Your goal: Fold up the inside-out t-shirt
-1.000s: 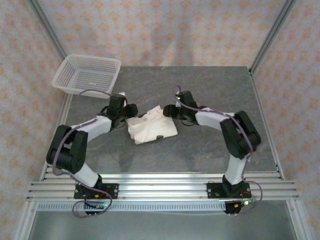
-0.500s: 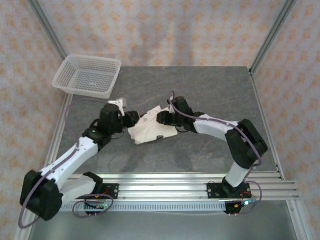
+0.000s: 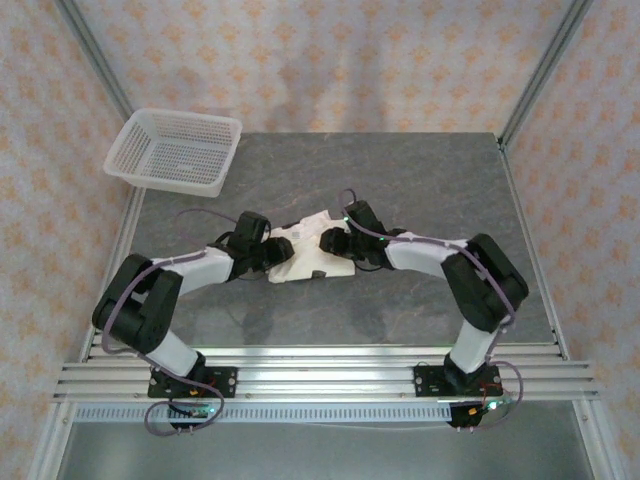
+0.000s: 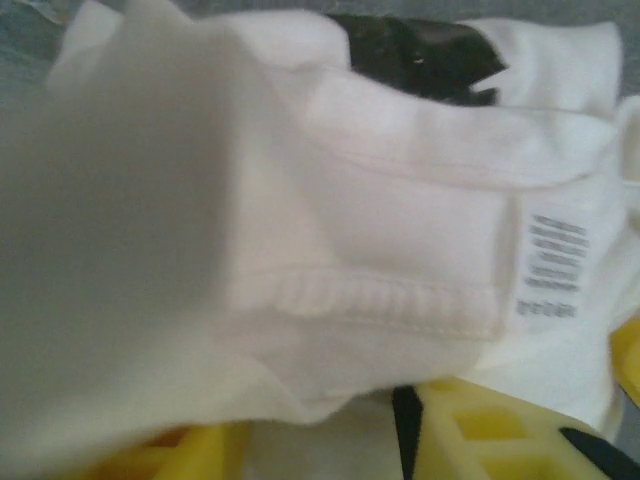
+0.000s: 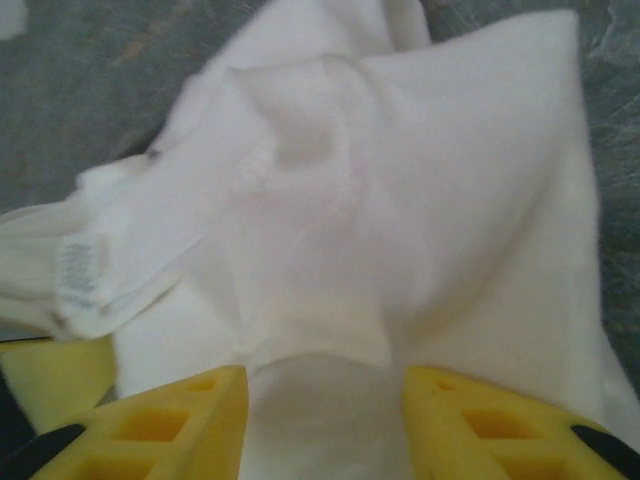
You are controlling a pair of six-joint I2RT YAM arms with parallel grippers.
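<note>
While both arms reach inward over the middle of the desk (image 3: 420,190), the inside-out t-shirt (image 3: 312,258) lies crumpled between them, well apart from the mesh basket (image 3: 175,150). Left tool (image 3: 281,252): at the shirt's left edge, largely buried under cloth, care label (image 4: 555,265) showing; its fingers are part-way open. Right tool (image 5: 320,395): yellow fingers (image 5: 200,410) part-way apart, a hump of cloth bunched between them; whether it is truly pinched cannot be told. Risks, as judged: a shallow bite slipping free on lifting; several layers caught together, dragging the heap instead of spreading it; opposing pulls twisting the fabric.
</note>
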